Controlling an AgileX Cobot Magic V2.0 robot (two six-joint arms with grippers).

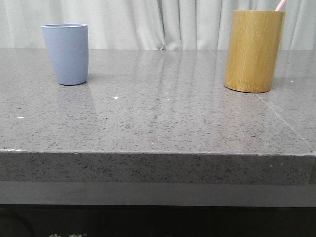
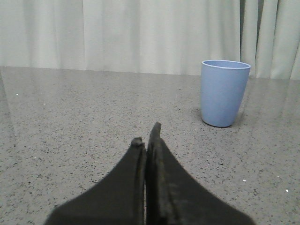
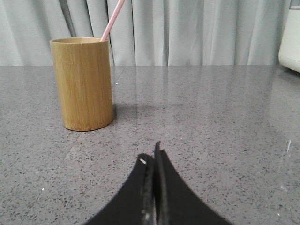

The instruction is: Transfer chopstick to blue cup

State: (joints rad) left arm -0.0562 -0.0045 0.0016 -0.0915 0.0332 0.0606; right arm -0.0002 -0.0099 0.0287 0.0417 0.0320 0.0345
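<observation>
The blue cup (image 1: 66,53) stands upright at the far left of the grey stone table; it also shows in the left wrist view (image 2: 223,92). A thin pale pink chopstick (image 1: 280,5) leans out of the tall bamboo cylinder holder (image 1: 252,51) at the far right, and shows in the right wrist view (image 3: 112,20) above the holder (image 3: 83,83). My left gripper (image 2: 147,137) is shut and empty, low over the table, short of the cup. My right gripper (image 3: 153,154) is shut and empty, short of the holder. Neither gripper shows in the front view.
The grey speckled table (image 1: 163,113) has its front edge near the camera. A pale curtain (image 1: 158,22) hangs behind. A white object (image 3: 291,37) sits at the edge of the right wrist view.
</observation>
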